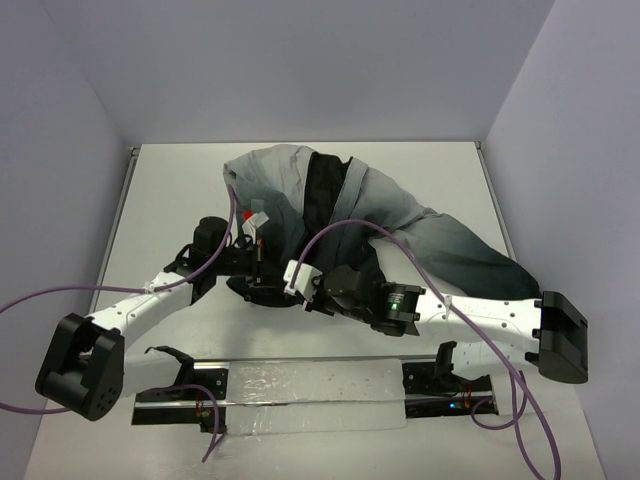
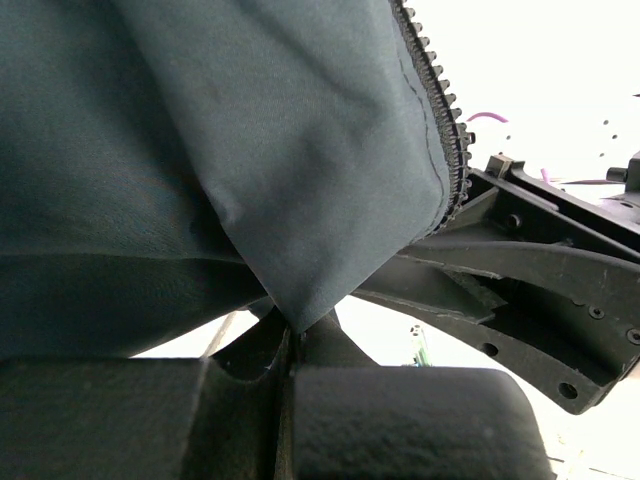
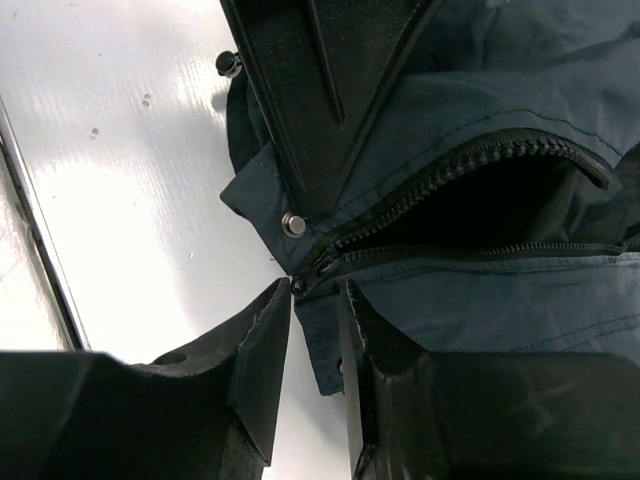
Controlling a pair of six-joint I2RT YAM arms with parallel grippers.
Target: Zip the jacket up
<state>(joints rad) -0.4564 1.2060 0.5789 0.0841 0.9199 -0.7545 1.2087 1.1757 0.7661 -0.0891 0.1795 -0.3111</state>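
The jacket (image 1: 400,215) lies crumpled across the middle and right of the white table, light grey at the back and dark charcoal toward the front, its front partly open. My left gripper (image 2: 290,345) is shut on a corner of the jacket's dark fabric (image 2: 250,150), beside a row of zipper teeth (image 2: 440,120). My right gripper (image 3: 318,300) stands narrowly open at the zipper's bottom end. The slider (image 3: 322,263) sits just past its fingertips, and a hem flap (image 3: 325,340) hangs between them. A metal snap (image 3: 293,223) is beside the slider. In the top view both grippers (image 1: 258,262) (image 1: 300,280) meet at the jacket's near hem.
A black rail with a clear plastic sheet (image 1: 310,395) runs along the near edge between the arm bases. Purple cables (image 1: 400,240) loop over the jacket and the arms. Pale walls enclose the table on three sides.
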